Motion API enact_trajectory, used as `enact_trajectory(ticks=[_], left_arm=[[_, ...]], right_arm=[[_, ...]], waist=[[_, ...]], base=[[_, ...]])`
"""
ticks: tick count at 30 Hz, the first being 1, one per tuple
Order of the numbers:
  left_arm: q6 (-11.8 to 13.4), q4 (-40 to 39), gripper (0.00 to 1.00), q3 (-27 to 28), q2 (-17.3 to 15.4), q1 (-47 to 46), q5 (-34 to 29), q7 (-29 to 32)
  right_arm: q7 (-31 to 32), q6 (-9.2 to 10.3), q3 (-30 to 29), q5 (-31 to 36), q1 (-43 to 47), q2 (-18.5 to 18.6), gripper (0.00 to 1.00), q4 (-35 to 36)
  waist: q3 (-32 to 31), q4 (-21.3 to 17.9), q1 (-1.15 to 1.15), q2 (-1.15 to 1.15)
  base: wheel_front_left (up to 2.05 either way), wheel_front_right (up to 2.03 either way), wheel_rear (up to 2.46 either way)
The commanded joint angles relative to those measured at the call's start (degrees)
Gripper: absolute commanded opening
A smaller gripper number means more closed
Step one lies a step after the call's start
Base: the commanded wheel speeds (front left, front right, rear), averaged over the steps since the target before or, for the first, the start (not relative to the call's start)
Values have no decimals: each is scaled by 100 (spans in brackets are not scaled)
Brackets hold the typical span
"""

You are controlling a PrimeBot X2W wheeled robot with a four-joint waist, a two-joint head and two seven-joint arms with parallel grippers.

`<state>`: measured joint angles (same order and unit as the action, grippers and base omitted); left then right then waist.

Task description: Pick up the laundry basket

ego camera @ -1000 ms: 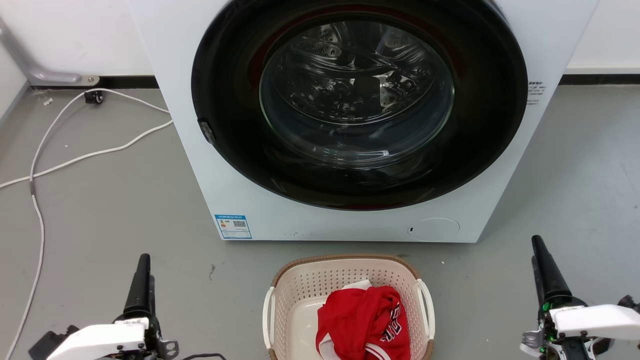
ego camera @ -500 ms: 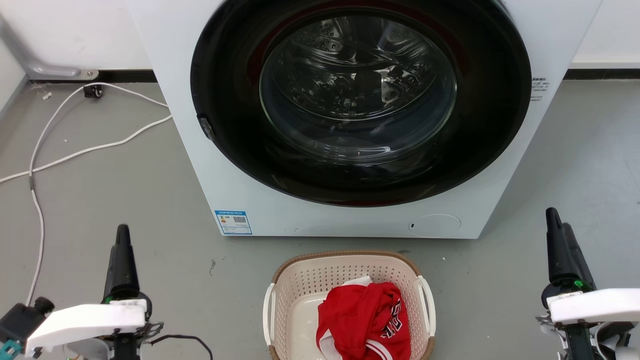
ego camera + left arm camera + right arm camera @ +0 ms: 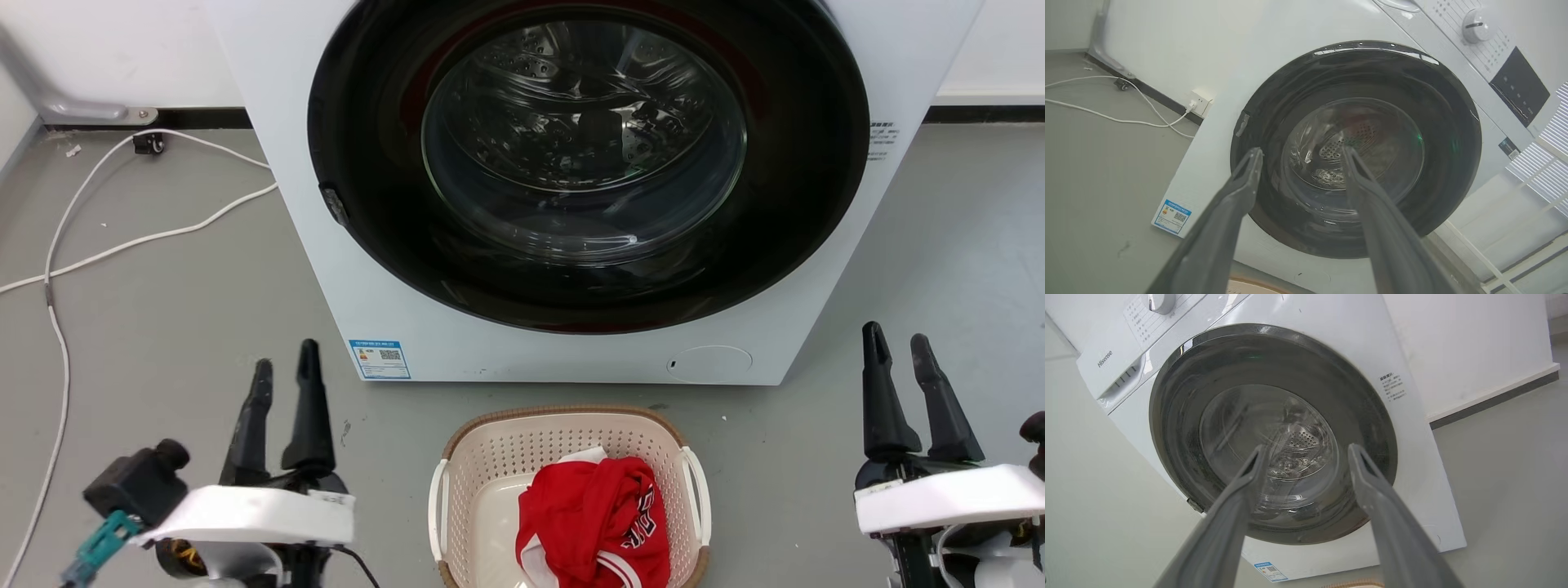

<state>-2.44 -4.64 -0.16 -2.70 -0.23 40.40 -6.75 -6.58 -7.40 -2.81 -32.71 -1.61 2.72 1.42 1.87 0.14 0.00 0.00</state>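
Fingers (image 3: 310,400) of the left claw (image 3: 286,359) stand apart, holding nothing, above the floor. From it the basket (image 3: 563,412) lies at 4 o'clock, on the floor just before the washer (image 3: 531,359), with a red shirt (image 3: 596,523) inside. Its long axis seems to run 9 to 3, though the head view's edge cuts it. The left handle (image 3: 435,506) is at 9, the right handle (image 3: 700,498) at 3. The right claw (image 3: 896,339), likewise spread and empty, has the basket at 8 o'clock and looks slightly farther off. "Hisense" (image 3: 1104,359) reads on the washer's panel. The blue QR sticker (image 3: 380,359) is too small to read.
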Motion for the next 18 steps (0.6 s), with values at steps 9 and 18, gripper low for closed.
enact_trajectory(ticks=[9, 18], left_arm=[[254, -191, 100, -544, -63, 26, -1279, -175], [743, -75, 100, -1135, -343, -1, -1973, -318]], right_arm=[[-182, -12, 41, 1036, 89, 21, 100, 132], [-329, -12, 92, 1958, 185, 22, 100, 50]], waist=[[1, 6, 0, 0], [-11, 2, 0, 0]], base=[[0, 0, 0], [0, 0, 0]])
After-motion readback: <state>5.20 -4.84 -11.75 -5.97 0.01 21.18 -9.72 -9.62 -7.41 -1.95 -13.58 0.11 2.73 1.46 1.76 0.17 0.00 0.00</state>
